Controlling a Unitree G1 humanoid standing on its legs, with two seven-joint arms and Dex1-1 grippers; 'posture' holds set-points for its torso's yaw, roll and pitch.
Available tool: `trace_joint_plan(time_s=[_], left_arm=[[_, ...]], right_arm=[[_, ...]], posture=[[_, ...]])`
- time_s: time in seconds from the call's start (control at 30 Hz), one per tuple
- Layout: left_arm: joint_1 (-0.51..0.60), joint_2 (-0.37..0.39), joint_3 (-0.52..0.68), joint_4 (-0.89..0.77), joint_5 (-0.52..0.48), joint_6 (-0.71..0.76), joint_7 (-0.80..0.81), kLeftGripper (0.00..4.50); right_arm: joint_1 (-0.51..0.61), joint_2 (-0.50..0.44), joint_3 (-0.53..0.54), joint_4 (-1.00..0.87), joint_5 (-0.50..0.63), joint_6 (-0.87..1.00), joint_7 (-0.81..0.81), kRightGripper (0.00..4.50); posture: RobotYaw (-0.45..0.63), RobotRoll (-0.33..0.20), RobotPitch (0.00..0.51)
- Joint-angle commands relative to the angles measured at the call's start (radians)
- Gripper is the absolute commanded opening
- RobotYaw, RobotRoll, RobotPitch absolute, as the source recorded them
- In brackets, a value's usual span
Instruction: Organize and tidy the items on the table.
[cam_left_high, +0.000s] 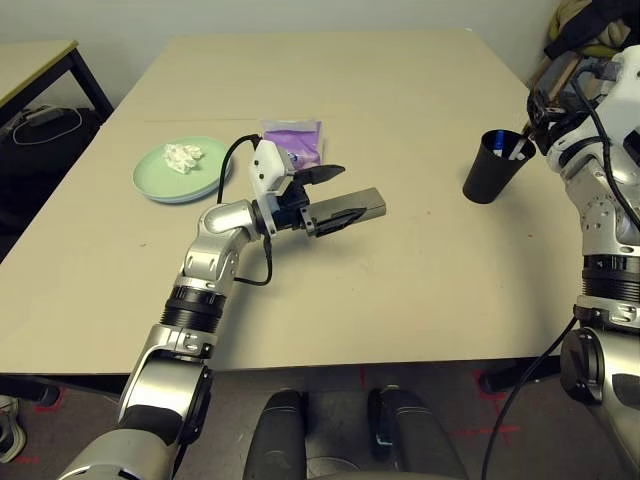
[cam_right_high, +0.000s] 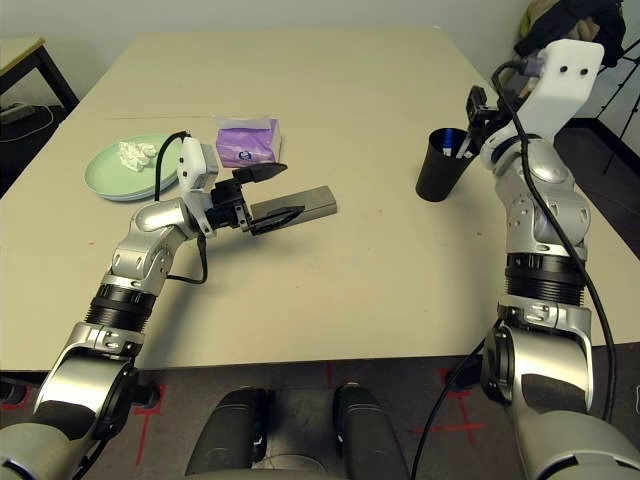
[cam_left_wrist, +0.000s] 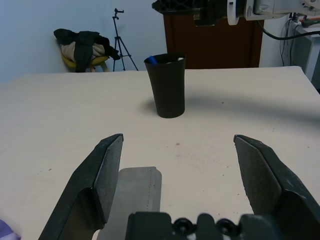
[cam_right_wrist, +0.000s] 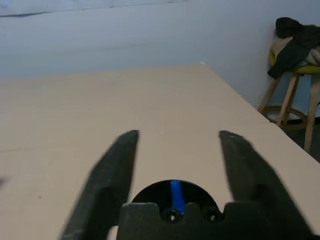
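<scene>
Two pens (cam_right_high: 447, 142) in black cup (cam_right_high: 437, 178); tissue (cam_right_high: 137, 155) on plate (cam_right_high: 118, 172).

Looks like a robotics lab or test room: big plain worktop (cam_left_high: 400, 280), red tape marks (cam_right_high: 465, 427) on grey floor (cam_right_high: 290, 385), black tripod (cam_left_wrist: 118, 37) by bare wall (cam_left_wrist: 135, 30), clothes (cam_left_wrist: 85, 46) heaped on stool (cam_right_wrist: 295, 80).

- Pale-green plate (cam_right_high: 108, 178) at picture left on the beige table (cam_right_high: 330, 290); crumpled white tissue (cam_right_high: 137, 155) lying on it.
- Purple tissue pack (cam_right_high: 248, 143) near the plate, beyond left gripper (cam_right_high: 272, 196).
- Left gripper low over grey glasses case (cam_right_high: 312, 203), fingers parted.
- Black cup (cam_right_high: 440, 170) upright at right, blue-ended pen (cam_right_high: 448, 140) inside; right gripper (cam_right_high: 470, 125) just beside its rim.
</scene>
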Motion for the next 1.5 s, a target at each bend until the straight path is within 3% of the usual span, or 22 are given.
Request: trace_joint_plan(time_s=[0.03,0.27,0.47,0.6,0.8,0.93,1.07,1.23,1.5], left_arm=[[0.008,-0.007,0.006,-0.018,-0.005,0.009,0.013,4.5],[0.005,-0.013,0.023,-0.02,-0.016,0.017,0.028,4.5],[0.019,-0.007,0.035,-0.029,-0.017,0.015,0.028,4.5],[0.05,0.013,0.036,-0.055,-0.014,0.023,0.021,4.5],[0.085,0.057,0.062,-0.091,-0.019,0.042,0.034,4.5],[0.114,0.064,0.124,-0.106,-0.001,0.029,0.136,4.5],[0.167,0.045,0.19,-0.135,0.026,0.002,0.299,4.5],[0.245,-0.014,0.315,-0.124,0.08,0.006,0.627,4.5],[0.267,0.013,0.4,-0.016,0.082,-0.022,0.761,4.5]], right_arm=[[0.007,-0.006,-0.001,-0.02,-0.003,0.017,0.004,4.46],[0.007,0.013,-0.008,-0.023,0.011,-0.017,0.022,4.46],[0.089,0.04,0.013,-0.033,0.028,-0.176,0.167,4.46],[0.257,0.071,0.038,-0.106,0.113,-0.268,0.396,4.46],[0.396,0.102,0.064,-0.119,0.134,-0.385,0.544,4.46],[0.398,0.137,0.073,-0.007,0.048,-0.588,0.536,4.46],[0.397,0.175,0.084,0.052,0.011,-0.677,0.488,4.46],[0.414,0.215,0.054,0.104,-0.008,-0.704,0.365,4.46],[0.417,0.193,0.011,0.083,-0.014,-0.643,0.209,4.46]], posture=[[0.12,0.0,0.081],[0.12,0.0,0.077],[0.13,0.0,0.075],[0.14,0.0,0.076],[0.15,0.0,0.077],[0.17,0.0,0.077],[0.2,0.0,0.077],[0.21,0.0,0.074],[0.19,0.0,0.077]])
